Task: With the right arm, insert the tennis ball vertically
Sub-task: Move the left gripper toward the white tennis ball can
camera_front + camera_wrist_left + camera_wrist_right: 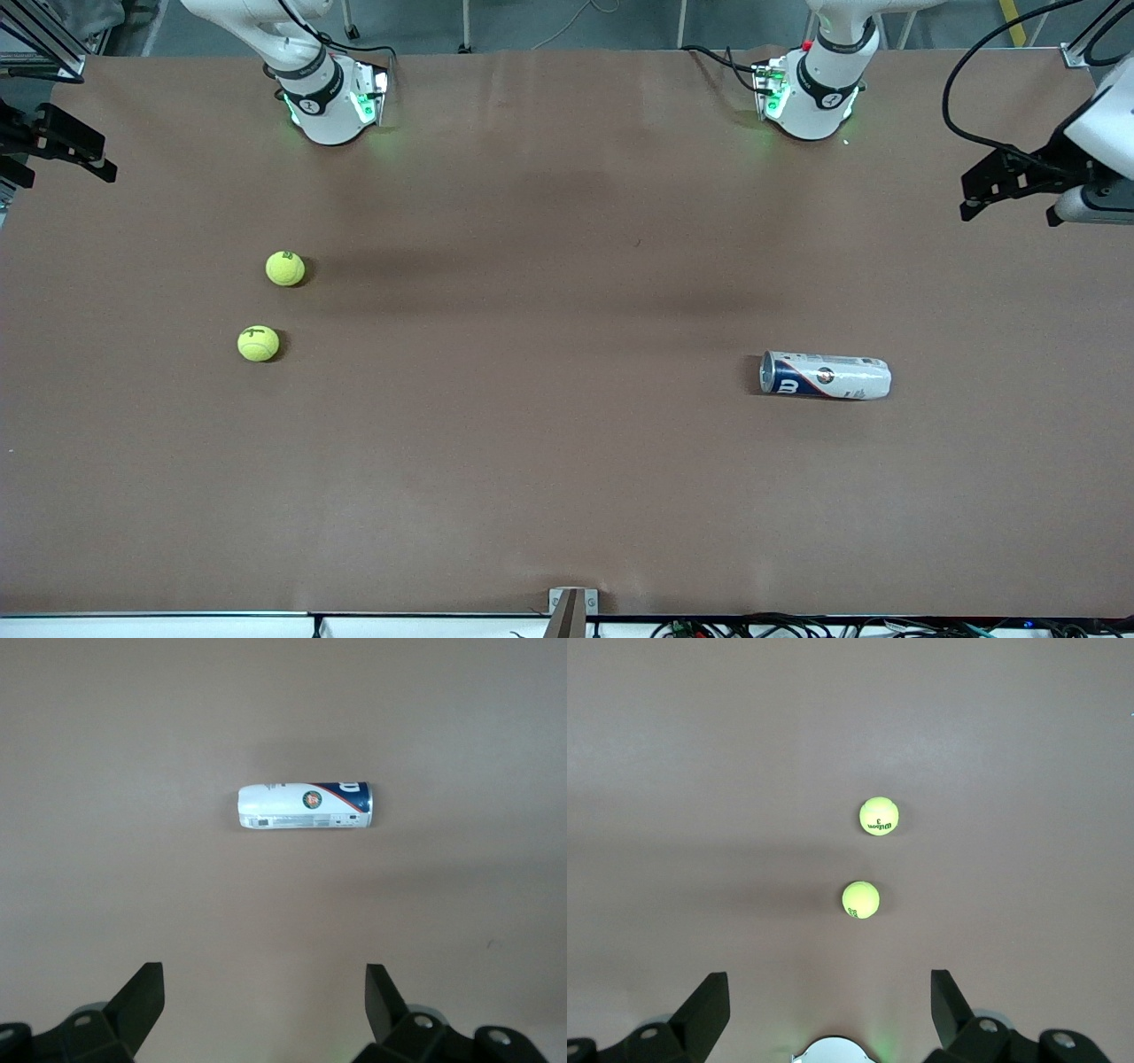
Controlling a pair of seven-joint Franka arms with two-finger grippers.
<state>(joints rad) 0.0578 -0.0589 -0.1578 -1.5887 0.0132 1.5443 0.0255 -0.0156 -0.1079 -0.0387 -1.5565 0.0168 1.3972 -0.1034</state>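
Observation:
Two yellow tennis balls lie on the brown table toward the right arm's end: one (284,268) (860,900) closer to the robots' bases, the other (258,343) (878,816) nearer the front camera. A white and blue ball can (826,376) (305,805) lies on its side toward the left arm's end, its blue end pointing at the balls. My right gripper (830,985) is open and empty, high over the table between its base and the balls. My left gripper (264,979) is open and empty, high above the table, with the can below and ahead of it.
The right arm's base (330,99) and the left arm's base (813,96) stand at the table's back edge. In the front view the raised hands show at the side edges, the right hand (89,158) and the left hand (979,197). A small bracket (571,604) sits at the front edge.

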